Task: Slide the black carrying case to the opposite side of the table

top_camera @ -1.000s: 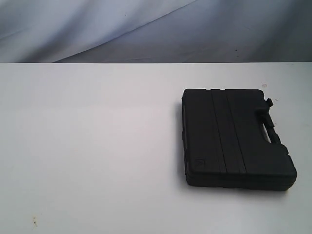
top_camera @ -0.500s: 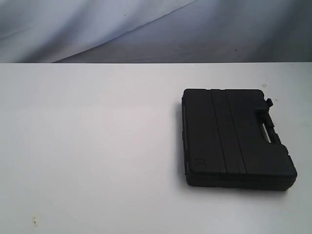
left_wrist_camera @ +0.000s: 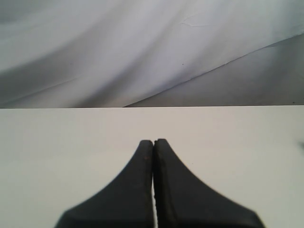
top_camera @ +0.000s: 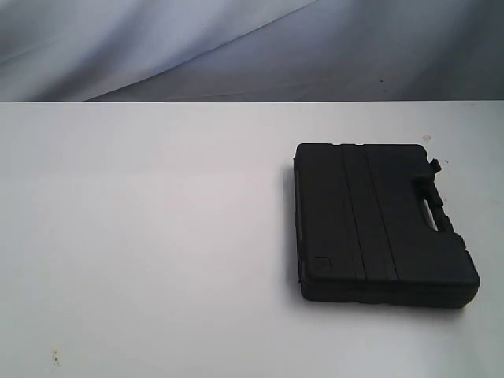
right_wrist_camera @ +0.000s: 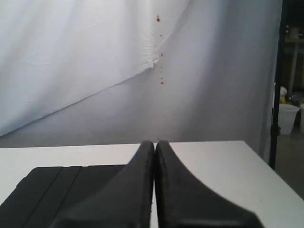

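The black carrying case (top_camera: 378,220) lies flat on the white table (top_camera: 157,236), right of the middle, with its handle (top_camera: 431,206) toward the right edge. Neither arm shows in the exterior view. In the left wrist view my left gripper (left_wrist_camera: 153,141) is shut and empty over bare table (left_wrist_camera: 57,152). My right gripper (right_wrist_camera: 154,142) is shut too, nothing between its fingers. It hangs near the case (right_wrist_camera: 57,190), which fills the lower part of the right wrist view beside and beyond the fingers. It does not touch the case.
A creased white cloth backdrop (top_camera: 236,47) hangs behind the table's far edge (top_camera: 236,101). A few small specks (top_camera: 55,358) mark the tabletop near the front left. In the right wrist view a white bucket (right_wrist_camera: 288,118) stands on the floor past the table's corner.
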`<act>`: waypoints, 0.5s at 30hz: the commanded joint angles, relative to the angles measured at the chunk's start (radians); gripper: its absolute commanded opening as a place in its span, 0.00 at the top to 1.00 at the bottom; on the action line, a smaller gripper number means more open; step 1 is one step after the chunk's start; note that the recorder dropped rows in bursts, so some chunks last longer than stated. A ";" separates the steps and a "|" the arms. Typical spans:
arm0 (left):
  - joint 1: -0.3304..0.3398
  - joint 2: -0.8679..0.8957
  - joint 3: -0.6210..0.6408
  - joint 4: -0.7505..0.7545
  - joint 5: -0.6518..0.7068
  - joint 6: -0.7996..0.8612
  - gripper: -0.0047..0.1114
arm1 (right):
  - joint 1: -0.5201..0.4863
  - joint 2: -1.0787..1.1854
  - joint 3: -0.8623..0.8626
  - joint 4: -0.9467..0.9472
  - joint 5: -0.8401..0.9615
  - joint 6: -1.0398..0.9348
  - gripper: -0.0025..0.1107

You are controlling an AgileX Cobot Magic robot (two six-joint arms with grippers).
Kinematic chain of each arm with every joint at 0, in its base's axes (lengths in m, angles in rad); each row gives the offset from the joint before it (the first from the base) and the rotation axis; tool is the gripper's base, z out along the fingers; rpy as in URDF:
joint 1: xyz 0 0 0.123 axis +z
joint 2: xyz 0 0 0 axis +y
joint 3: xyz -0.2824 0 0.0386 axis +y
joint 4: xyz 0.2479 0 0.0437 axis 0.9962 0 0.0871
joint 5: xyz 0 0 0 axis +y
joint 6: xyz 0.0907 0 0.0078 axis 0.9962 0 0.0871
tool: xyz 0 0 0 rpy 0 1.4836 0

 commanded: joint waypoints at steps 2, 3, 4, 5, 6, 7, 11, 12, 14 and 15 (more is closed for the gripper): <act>-0.005 -0.003 0.005 0.001 -0.001 -0.008 0.96 | -0.018 -0.003 0.015 -0.026 -0.088 -0.024 0.98; -0.005 -0.003 0.005 0.001 -0.001 -0.008 0.96 | -0.019 -0.003 0.015 -0.057 -0.097 -0.026 0.98; -0.005 -0.003 0.005 0.001 -0.001 -0.008 0.96 | -0.021 -0.003 0.015 -0.072 -0.100 -0.026 0.98; -0.005 -0.003 0.005 0.001 -0.001 -0.008 0.96 | -0.021 -0.003 0.015 -0.077 -0.100 -0.026 0.98; -0.005 -0.003 0.005 0.001 -0.001 -0.008 0.96 | -0.021 -0.003 0.015 -0.098 -0.093 -0.026 0.98; -0.005 -0.003 0.005 0.001 -0.001 -0.008 0.96 | -0.021 -0.003 0.015 -0.116 -0.083 -0.026 0.98; -0.005 -0.003 0.005 0.001 -0.001 -0.008 0.96 | -0.021 -0.003 0.015 -0.122 -0.069 -0.040 0.98; -0.005 -0.003 0.005 0.001 -0.001 -0.008 0.96 | -0.021 -0.003 0.015 -0.129 -0.050 -0.063 0.98; -0.005 -0.003 0.005 0.001 -0.001 -0.008 0.96 | -0.021 -0.003 0.015 -0.147 -0.016 -0.078 0.98; -0.005 -0.003 0.005 0.001 -0.001 -0.008 0.96 | -0.021 -0.003 0.015 -0.147 -0.007 -0.078 0.98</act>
